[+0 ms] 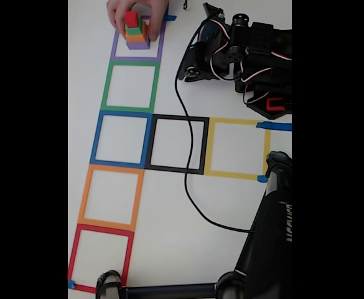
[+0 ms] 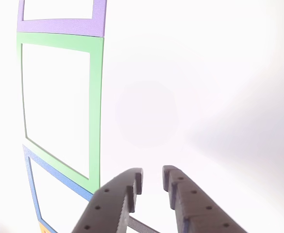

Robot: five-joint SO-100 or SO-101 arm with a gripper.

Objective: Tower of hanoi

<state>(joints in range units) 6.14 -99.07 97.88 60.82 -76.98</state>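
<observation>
Resting in the purple square (image 1: 136,55) far from the claw (image 2: 151,180), the block stack (image 1: 135,31) sits under a hand (image 1: 136,14), while the claw hangs slightly parted, holding nothing, beside the green square (image 2: 95,97).

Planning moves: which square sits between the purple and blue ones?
The green square, empty, shows in the fixed view between the purple square and blue square.

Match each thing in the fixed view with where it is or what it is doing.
Things:
1. block stack
2. hand
3. black square
4. tool

Places or states:
A. between the blue and yellow squares
B. gripping the stack from above
C. inside the purple square
D. slightly open, holding nothing

Pairs: 1-C, 2-B, 3-A, 4-D
</observation>
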